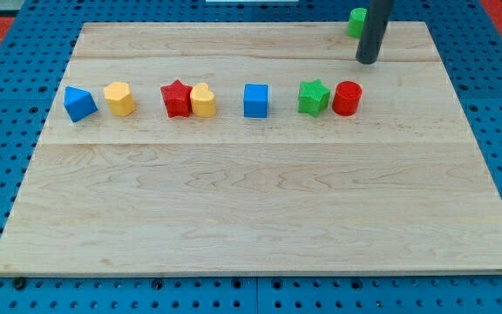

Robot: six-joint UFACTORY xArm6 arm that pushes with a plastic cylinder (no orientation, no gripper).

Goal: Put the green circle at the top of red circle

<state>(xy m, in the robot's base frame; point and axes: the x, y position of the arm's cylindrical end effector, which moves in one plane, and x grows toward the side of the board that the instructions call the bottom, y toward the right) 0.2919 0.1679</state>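
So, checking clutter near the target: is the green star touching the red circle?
Apart: camera view shows a thin strip of board between green star and red circle.

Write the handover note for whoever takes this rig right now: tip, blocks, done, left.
My tip: on the wooden board near the view's top right, just right of and below the green circle block, which the rod partly hides.
Red circle block: right end of the row, beside the green star block, below my tip.
Done: green circle already lies above the red circle, near the board's top edge, apart from it.
Left: probably nudge the green circle down closer, directly over the red circle.
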